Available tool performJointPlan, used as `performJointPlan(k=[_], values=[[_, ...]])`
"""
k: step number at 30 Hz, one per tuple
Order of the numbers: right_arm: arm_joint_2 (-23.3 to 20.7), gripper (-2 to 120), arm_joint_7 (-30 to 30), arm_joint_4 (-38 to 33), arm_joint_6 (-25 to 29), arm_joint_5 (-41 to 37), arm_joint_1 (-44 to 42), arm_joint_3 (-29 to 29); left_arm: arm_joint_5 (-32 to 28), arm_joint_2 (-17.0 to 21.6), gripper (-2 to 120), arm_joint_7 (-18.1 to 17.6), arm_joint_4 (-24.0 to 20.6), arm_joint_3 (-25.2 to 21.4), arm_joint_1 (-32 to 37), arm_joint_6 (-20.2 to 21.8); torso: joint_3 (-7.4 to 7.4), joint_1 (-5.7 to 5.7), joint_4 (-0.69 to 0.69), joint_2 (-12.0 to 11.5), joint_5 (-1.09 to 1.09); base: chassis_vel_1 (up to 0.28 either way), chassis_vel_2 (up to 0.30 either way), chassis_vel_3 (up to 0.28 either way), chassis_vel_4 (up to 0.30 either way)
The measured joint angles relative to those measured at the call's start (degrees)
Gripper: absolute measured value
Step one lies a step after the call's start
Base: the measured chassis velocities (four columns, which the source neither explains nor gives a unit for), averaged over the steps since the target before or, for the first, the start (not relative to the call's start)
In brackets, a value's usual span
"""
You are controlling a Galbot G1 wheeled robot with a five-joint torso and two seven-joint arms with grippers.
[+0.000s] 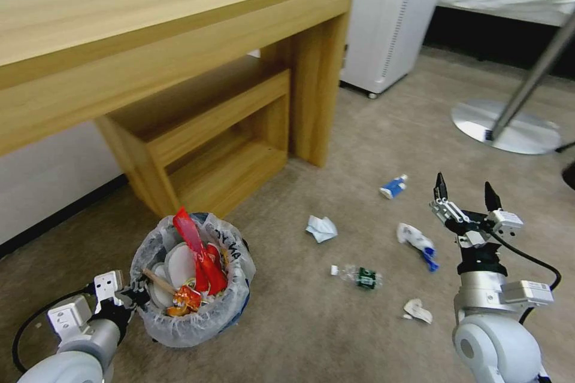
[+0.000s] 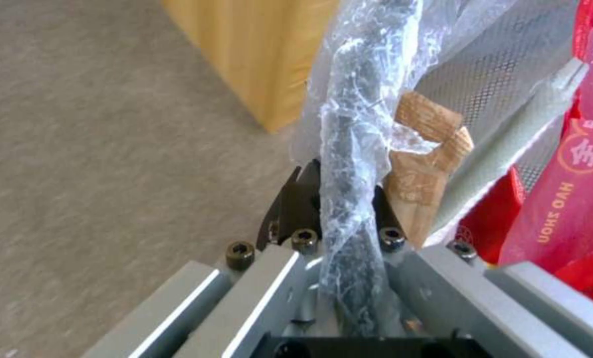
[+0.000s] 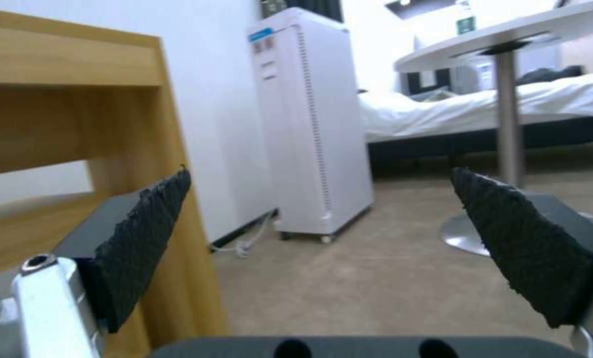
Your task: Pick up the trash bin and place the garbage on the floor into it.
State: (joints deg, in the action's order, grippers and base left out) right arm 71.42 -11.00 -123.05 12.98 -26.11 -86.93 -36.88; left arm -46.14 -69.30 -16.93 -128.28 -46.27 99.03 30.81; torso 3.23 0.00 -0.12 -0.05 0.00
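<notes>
Head view: the trash bin (image 1: 193, 278), partly filled with red wrappers, stands on the floor (image 1: 335, 149) at seven o'clock, before the wooden bench (image 1: 197, 131). The left gripper (image 1: 136, 295) is clamped on the bin's rim at its nine o'clock side. The right gripper (image 1: 466, 194), at four o'clock, is raised with fingers spread and empty. Remaining garbage lies between the two: crumpled paper (image 1: 321, 228), small bottle (image 1: 357, 276), blue-white packet (image 1: 417, 241), another packet (image 1: 393, 187), and paper scrap (image 1: 417, 310).

Left wrist view: the jaws pinch the bag-wrapped rim (image 2: 353, 164); a wooden stick (image 2: 425, 164) lies inside.

Right wrist view: the released pads (image 3: 144, 243) face the room, not the litter.

Step in hand, as judged: gathering litter, bin held. The next move calls for lowering the right gripper onto a nearby piece.
</notes>
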Motion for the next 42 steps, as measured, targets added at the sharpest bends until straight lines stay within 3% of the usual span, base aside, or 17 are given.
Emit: performJointPlan(k=[16, 42], values=[[-0.5, 100, -0.6, 1.5, 0.1, 0.6, 0.6, 1.4, -0.1, 0.0, 1, 0.0, 1.0, -0.2, -0.4, -0.1, 0.0, 0.0, -0.02, 0.0, 0.0, -0.084, -0.093, -0.095, -0.086], [-0.7, 100, 0.0, 6.0, 3.6, 2.8, 2.4, 3.1, -2.4, 0.4, 1, -1.5, 2.2, -1.8, -1.0, 1.9, 0.0, 0.0, 0.0, 0.0, -0.01, 0.0, 0.0, 0.0, 0.0]])
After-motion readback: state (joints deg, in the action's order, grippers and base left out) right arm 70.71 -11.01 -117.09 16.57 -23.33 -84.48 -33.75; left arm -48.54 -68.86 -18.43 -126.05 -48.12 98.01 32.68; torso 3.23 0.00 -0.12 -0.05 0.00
